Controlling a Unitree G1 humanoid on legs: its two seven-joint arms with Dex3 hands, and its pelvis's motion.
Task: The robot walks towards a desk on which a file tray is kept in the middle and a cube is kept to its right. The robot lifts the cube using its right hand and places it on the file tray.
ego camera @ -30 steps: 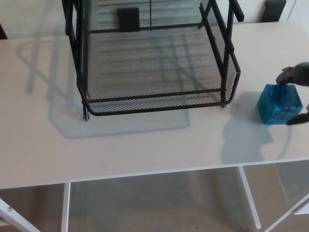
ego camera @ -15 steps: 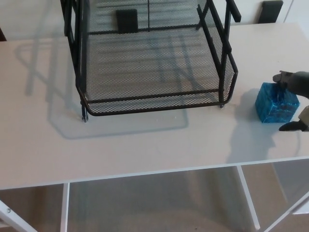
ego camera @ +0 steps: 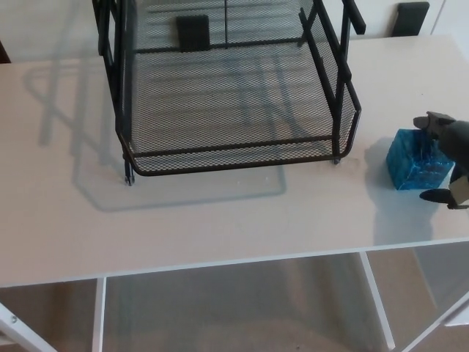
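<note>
The shiny blue cube (ego camera: 416, 160) sits on the pale white desk (ego camera: 220, 220) near its right edge, across a bare strip from the black wire mesh file tray (ego camera: 234, 103), with the black right hand (ego camera: 453, 147) closing around it.

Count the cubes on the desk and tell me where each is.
1. The blue cube sits on the desk, right of the tray, beside the right hand.
</note>
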